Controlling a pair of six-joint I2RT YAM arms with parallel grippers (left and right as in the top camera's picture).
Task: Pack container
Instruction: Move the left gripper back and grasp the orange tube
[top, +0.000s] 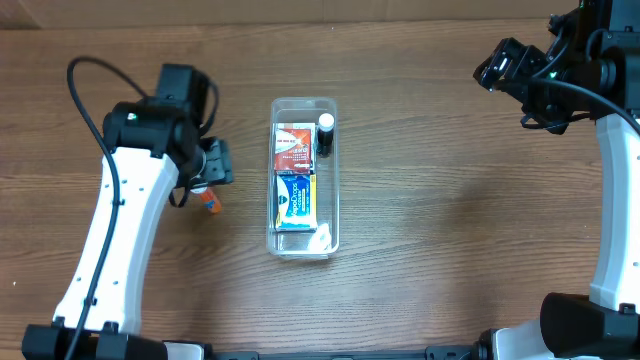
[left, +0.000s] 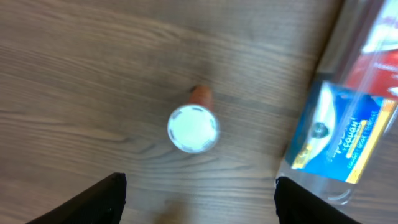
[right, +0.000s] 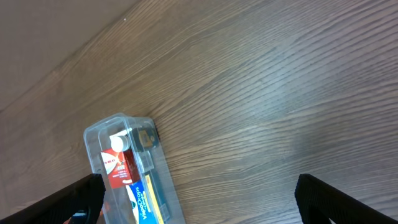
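The clear container (top: 334, 190) lies in the middle of the table. It holds a red box (top: 293, 148), a blue box (top: 296, 198) and a small dark bottle with a white cap (top: 326, 130). A small orange bottle with a white cap (top: 211, 203) is on the table to the container's left. My left gripper (top: 214, 165) is open and empty just above it. In the left wrist view the bottle (left: 193, 128) shows cap-on ahead of the open jaws (left: 199, 202), with the container (left: 336, 190) at the right. My right gripper (top: 497, 70) is open and empty, far right.
The right wrist view shows the container (right: 98, 132) at the lower left, between the spread jaws (right: 199, 202) and wood-grain table (right: 261, 93). A black cable loops from the left arm (top: 85, 110).
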